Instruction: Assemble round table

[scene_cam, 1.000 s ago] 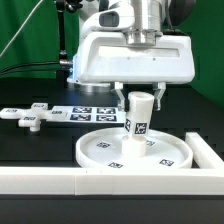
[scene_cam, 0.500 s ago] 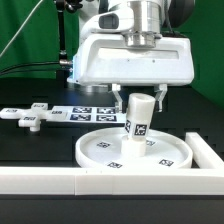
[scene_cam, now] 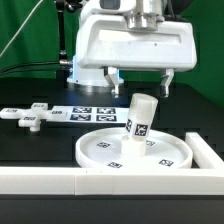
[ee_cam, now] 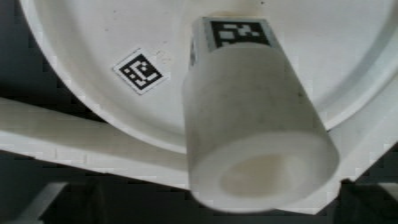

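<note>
The large rimmed round disc (scene_cam: 95, 150) lies flat on the black table near the front wall. The short cylindrical post (scene_cam: 140, 118) stands on the disc's middle, leaning a little toward the exterior view's right, with a square tag on its side. My gripper (scene_cam: 138, 78) hangs above the post, its fingers (scene_cam: 108, 76) spread wide, open and empty. The cross-shaped piece (scene_cam: 28, 117) lies on the table at the exterior view's left. In the wrist view the post (ee_cam: 258, 120) points up at the camera, over the disc (ee_cam: 98, 45). My fingertips show at the bottom corners there.
The marker board (scene_cam: 88, 113) lies behind the disc. The long white border wall (scene_cam: 60, 181) runs along the front and continues up the exterior view's right side (scene_cam: 208, 152), close to the disc. A green backdrop stands behind the arm's base.
My gripper was low around the post's top. It has let go and risen straight up with its fingers spread. The post stays on the disc, now leaning slightly.
</note>
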`<state>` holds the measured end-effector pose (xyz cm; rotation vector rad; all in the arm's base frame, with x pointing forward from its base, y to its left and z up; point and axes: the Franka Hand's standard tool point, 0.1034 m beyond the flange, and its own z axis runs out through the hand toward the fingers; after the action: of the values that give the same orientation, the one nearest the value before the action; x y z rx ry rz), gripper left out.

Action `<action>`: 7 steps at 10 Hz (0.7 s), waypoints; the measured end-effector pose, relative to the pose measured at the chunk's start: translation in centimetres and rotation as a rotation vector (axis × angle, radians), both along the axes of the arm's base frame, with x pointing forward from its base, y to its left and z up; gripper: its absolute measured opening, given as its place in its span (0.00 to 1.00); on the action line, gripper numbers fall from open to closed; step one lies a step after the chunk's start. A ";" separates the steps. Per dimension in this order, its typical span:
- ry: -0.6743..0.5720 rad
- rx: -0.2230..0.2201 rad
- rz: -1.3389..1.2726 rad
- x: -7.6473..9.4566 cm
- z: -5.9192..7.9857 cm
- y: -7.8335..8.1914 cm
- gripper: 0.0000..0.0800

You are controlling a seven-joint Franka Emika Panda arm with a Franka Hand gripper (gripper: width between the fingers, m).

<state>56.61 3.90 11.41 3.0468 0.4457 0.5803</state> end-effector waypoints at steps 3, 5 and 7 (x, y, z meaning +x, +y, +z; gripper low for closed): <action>0.017 0.003 0.004 -0.1 0.9 0.3 0.81; 0.045 0.004 0.007 -0.3 0.7 0.5 0.81; 0.049 -0.001 0.017 -0.3 0.5 0.6 0.81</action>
<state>56.33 4.48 11.88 3.0655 0.4733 0.5062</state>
